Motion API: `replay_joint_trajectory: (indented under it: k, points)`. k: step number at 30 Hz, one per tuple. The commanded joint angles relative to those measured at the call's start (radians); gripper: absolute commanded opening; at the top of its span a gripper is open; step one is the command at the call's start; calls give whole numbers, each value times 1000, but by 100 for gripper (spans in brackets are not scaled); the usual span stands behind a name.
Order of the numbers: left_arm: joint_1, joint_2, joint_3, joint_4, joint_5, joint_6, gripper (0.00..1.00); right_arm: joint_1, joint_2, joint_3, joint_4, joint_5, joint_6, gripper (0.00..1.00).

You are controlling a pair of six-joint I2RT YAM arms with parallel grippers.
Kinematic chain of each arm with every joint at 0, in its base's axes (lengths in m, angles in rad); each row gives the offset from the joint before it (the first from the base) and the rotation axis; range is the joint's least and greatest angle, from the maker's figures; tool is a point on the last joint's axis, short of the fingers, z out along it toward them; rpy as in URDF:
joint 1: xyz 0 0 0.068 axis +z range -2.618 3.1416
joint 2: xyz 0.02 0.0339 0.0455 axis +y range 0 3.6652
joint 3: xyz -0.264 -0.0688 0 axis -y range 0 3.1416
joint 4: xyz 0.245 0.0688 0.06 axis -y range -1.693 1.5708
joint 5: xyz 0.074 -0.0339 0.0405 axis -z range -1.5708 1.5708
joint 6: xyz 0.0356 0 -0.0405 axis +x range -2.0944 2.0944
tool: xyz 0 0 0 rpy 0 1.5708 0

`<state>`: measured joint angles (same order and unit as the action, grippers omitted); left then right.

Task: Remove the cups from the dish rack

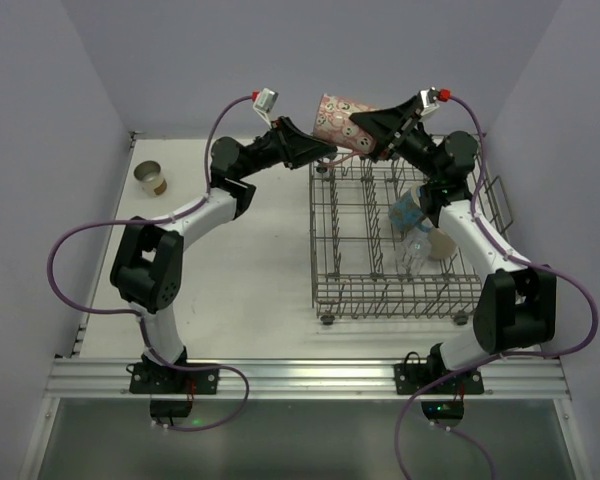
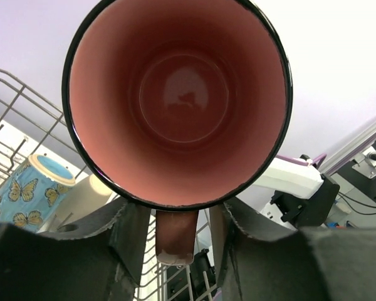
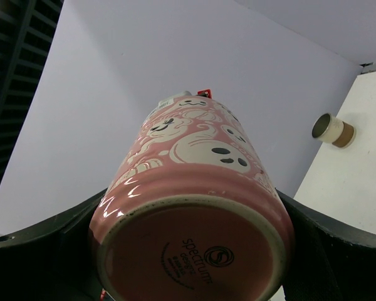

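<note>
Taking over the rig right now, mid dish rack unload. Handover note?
Right gripper: shut on pink mug, held in the air by the dish rack's far left corner.
Left gripper: open, jaws either side of the mug's handle, not clamped.
Done: tan cup stands on the table, far left.
Left: set the pink mug down; blue butterfly mug, glass tumbler and beige cup are in the rack.
</note>
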<state>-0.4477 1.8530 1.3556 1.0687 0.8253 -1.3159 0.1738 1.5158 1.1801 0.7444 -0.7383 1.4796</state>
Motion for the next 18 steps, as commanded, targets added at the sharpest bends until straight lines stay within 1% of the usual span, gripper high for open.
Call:
replay_joint_trajectory:
  k: [1, 4, 6, 7, 8, 13, 14, 15, 16, 17, 18]
  points:
    - [-19, -9, 50, 33, -14, -6, 43, 20, -39, 49, 65, 16, -22, 0]
    - [-20, -9, 53, 33, -11, -9, 36, 24, -40, 46, 64, 23, -24, 0]
    - [-19, -9, 53, 36, -9, -22, 25, 29, -40, 43, 67, 27, -27, 0]
    - [-20, -11, 50, 42, -11, -26, 17, 30, -40, 39, 69, 30, -25, 0]
    - [-20, -12, 47, 59, -12, -40, 0, 33, -40, 38, 78, 30, -25, 0]
    - [-19, -40, 8, 85, -40, -45, 0, 36, -42, 38, 64, 14, -36, 0]
    - [-17, -50, 2, 73, -49, -34, 0, 36, -43, 39, 53, 8, -41, 8]
    - [-14, -73, -3, 51, -54, -19, 0, 36, -46, 39, 43, -2, -48, 19]
    - [-13, -83, -4, 21, -55, 30, 0, 38, -52, 36, 29, -3, -59, 31]
    - [-13, -96, -4, -51, -61, 61, 0, 36, -61, 30, 4, -1, -89, 57]
    - [-9, -122, -7, -88, -67, 88, 0, 36, -71, 21, -17, 5, -110, 67]
